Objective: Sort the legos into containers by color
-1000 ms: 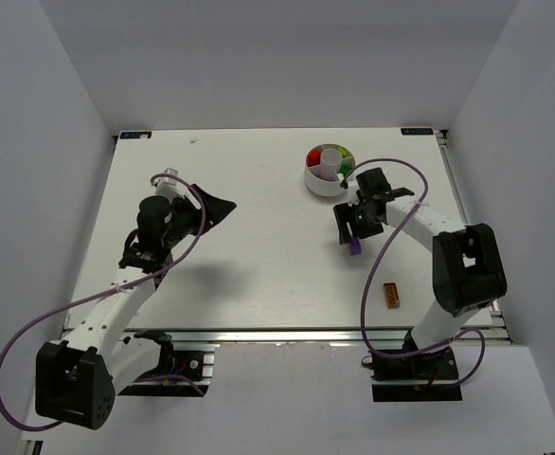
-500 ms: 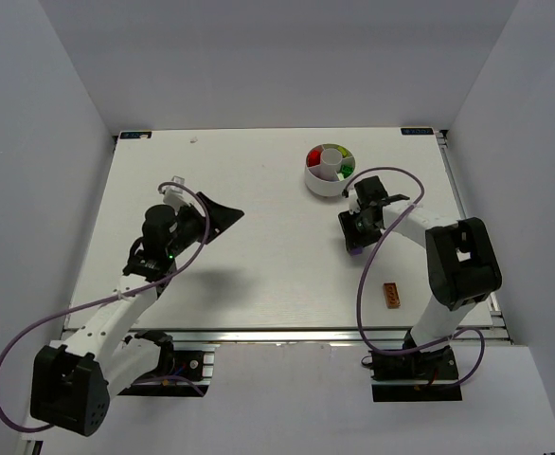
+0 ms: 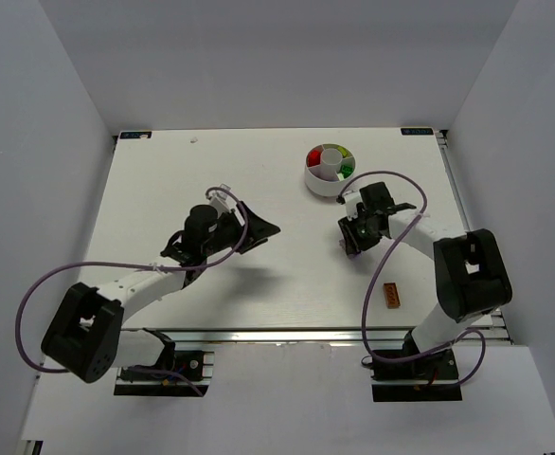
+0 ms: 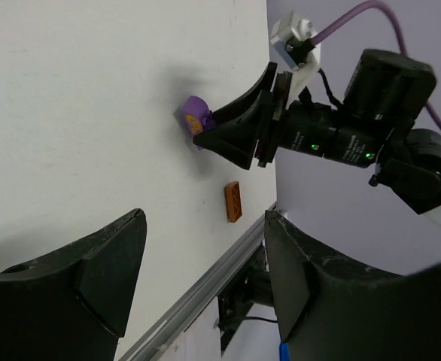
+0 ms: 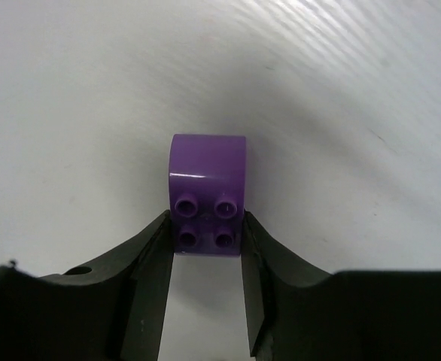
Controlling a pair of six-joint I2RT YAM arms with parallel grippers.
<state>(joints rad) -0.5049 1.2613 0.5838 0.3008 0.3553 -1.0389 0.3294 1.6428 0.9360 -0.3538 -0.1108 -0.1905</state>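
While R gripper (image 5: 206,229) clamps a purple lego (image 5: 208,180) on both sides, low on the table (image 3: 259,171) near the white dish (image 3: 321,186), L gripper (image 3: 259,230) hangs mid-table w/ fingers spread, empty. Orange lego (image 3: 391,296) lies by the front edge.

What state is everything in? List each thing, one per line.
Left hand: open, empty, above the table.
Right hand: closed on the purple lego's sides.
Purple lego: on the table, gripped by the right hand.
Orange lego: loose on the table, untouched.
Dish: upright, red legos and green legos in separate wedges.
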